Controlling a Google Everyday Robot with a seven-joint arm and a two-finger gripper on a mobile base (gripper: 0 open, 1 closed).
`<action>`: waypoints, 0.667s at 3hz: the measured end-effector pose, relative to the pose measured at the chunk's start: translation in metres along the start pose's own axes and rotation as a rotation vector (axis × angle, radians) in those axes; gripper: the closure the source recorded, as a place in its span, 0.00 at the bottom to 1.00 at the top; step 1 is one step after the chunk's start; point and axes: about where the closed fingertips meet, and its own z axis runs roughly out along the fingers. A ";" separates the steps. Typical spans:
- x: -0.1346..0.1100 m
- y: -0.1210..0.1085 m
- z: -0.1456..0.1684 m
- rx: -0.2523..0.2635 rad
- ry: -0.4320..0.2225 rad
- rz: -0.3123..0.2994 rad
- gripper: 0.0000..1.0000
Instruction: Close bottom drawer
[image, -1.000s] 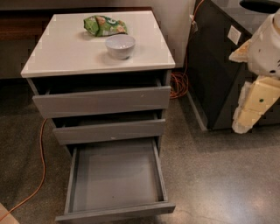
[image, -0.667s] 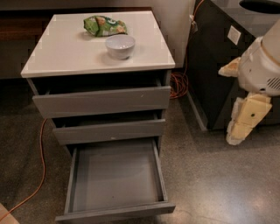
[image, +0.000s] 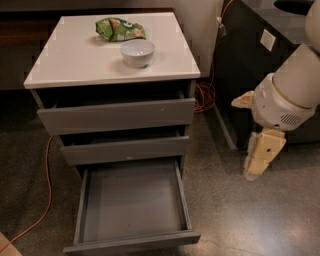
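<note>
Speckled floor (image: 240, 220); bottom drawer (image: 132, 205) pulled far out, grey; end effector (image: 256, 167) to rt, gripper open.

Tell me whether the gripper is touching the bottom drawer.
Apart: the camera view shows the gripper hanging right of the bottom drawer, floor visible between them.

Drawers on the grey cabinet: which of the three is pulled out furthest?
The bottom drawer, the lowest: its whole tray is exposed, while the middle drawer and top drawer stick out only slightly. The gripper hangs beside the cabinet, apart from it.
</note>
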 end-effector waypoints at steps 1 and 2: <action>-0.009 0.003 0.049 -0.041 0.012 -0.035 0.00; -0.009 0.005 0.053 -0.053 0.009 -0.034 0.00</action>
